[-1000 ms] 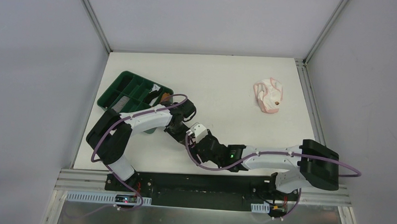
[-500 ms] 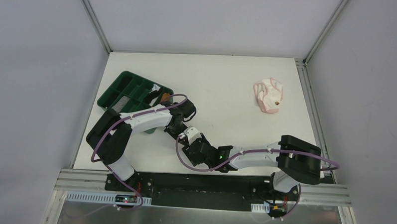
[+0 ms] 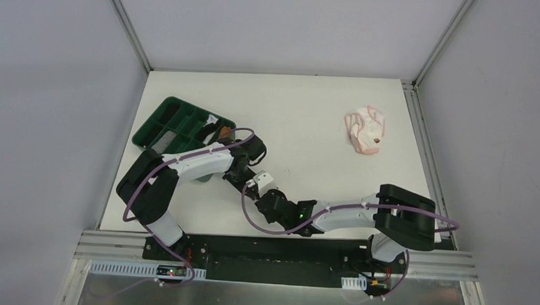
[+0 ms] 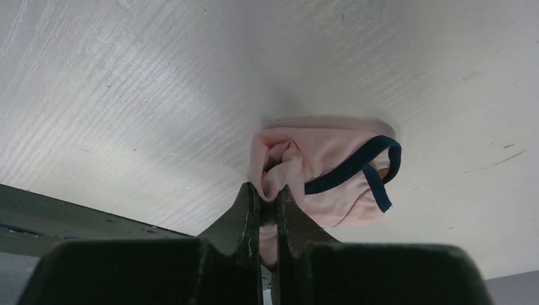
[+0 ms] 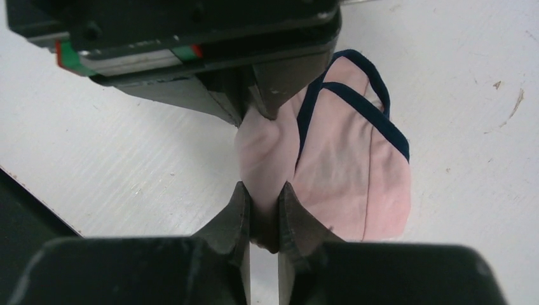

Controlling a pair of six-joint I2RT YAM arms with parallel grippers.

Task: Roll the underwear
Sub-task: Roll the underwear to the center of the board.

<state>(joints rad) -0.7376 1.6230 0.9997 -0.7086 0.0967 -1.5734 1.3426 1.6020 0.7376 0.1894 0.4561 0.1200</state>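
Observation:
The pink underwear (image 4: 330,171) with dark navy edging is bunched up just above the white table. My left gripper (image 4: 266,190) is shut on a fold at one end of it. From the opposite side, my right gripper (image 5: 260,190) is shut on another fold of the same pink underwear (image 5: 346,171). In the right wrist view the left gripper (image 5: 251,105) faces mine, a short way off. From above, both grippers (image 3: 256,184) meet at the table's near middle and hide the cloth. A paler pink-white underwear (image 3: 365,132) lies crumpled at the far right.
A green compartment tray (image 3: 180,125) holding rolled cloths stands at the left, just behind the left arm. The table's near edge and a black rail (image 3: 277,251) run close in front of the grippers.
My right arm has come down a little beside the left gripper, and its jaws have gone from open to shut on the pink underwear. The left arm has stayed put.

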